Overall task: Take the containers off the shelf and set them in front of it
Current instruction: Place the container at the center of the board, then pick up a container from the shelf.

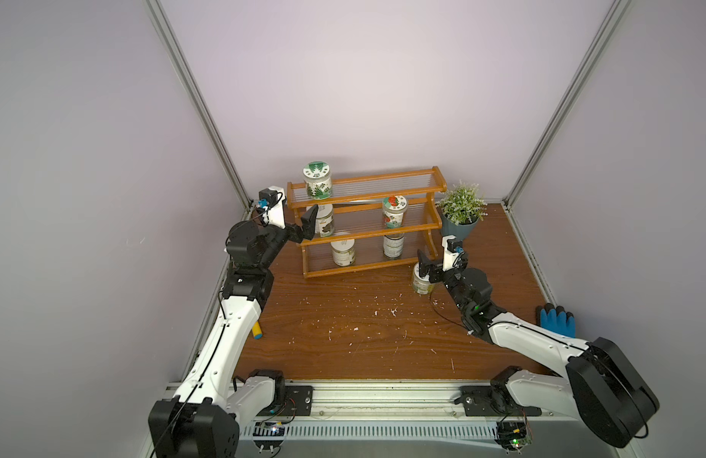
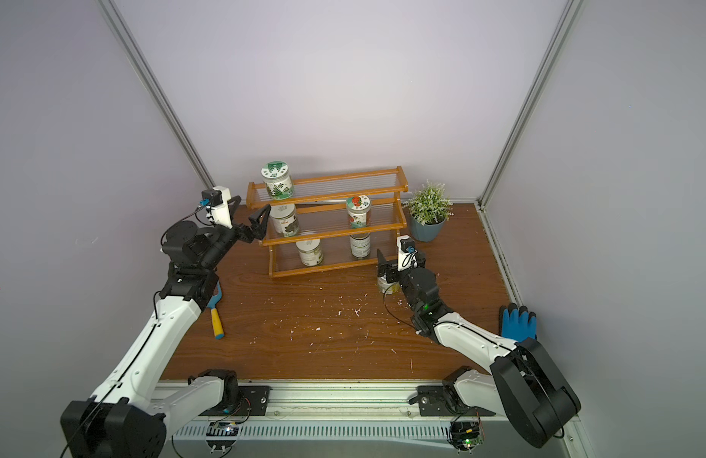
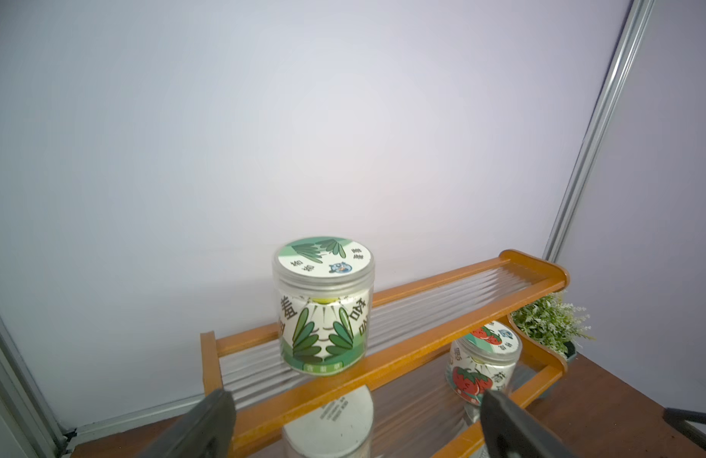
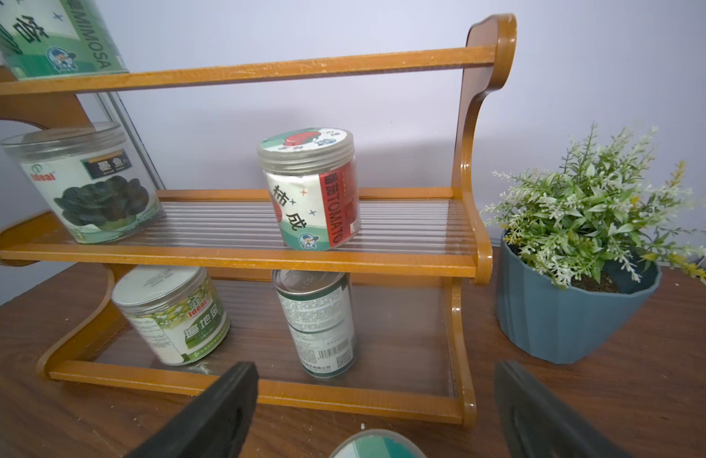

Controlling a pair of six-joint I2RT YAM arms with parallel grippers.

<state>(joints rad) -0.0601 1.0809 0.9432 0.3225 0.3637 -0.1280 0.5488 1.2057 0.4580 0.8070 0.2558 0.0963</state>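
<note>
Left jaws spread wide, empty (facing green-tree jar [image 3: 322, 305]); right jaws likewise.

On the shelf [image 1: 363, 268], the mimosa jar [image 1: 318, 180] stands top left and the tomato jar [image 1: 394, 212] on the middle tier, right. Another jar [image 1: 418, 286] stands on the table [image 1: 343, 337] before its right end.

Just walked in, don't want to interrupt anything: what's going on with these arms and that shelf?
The robot is clearing the shelf onto the table in front. One jar already stands there, the right hand open at its top. Five are still shelved: green-tree jar on top, dark-leaf jar and tomato jar in the middle, yellow-flower jar and silver can at the bottom. The left hand, open, faces the green-tree jar without touching it.
</note>
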